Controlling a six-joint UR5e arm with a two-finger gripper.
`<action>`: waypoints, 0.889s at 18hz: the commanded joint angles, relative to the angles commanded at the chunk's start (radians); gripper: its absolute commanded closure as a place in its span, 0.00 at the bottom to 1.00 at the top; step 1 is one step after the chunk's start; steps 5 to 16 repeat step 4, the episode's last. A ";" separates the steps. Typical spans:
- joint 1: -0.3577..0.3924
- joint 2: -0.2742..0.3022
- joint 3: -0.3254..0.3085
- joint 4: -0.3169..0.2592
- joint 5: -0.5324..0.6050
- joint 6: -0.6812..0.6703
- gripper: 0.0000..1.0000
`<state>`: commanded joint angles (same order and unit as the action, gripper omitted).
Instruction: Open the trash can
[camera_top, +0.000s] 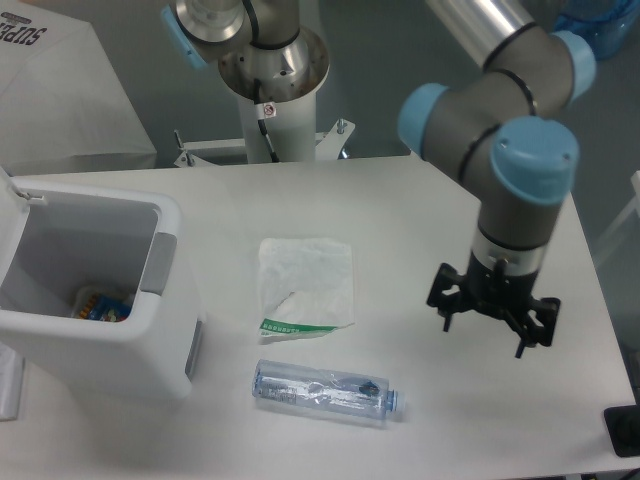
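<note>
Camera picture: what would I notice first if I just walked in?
Probably the grey robot arm with light blue joints, whose black tool hangs open over the right side of the white table, holding nothing. Next, the big white boxy plastic trash can at the left edge, with its top open and something colourful at the bottom. Between them lie a crumpled white plastic bag and a clear plastic bottle on its side.
</note>
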<state>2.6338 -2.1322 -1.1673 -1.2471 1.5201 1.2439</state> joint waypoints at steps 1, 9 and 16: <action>-0.002 0.000 -0.005 0.002 0.002 0.002 0.00; -0.003 0.000 -0.011 0.005 0.003 0.002 0.00; -0.003 0.000 -0.011 0.005 0.003 0.002 0.00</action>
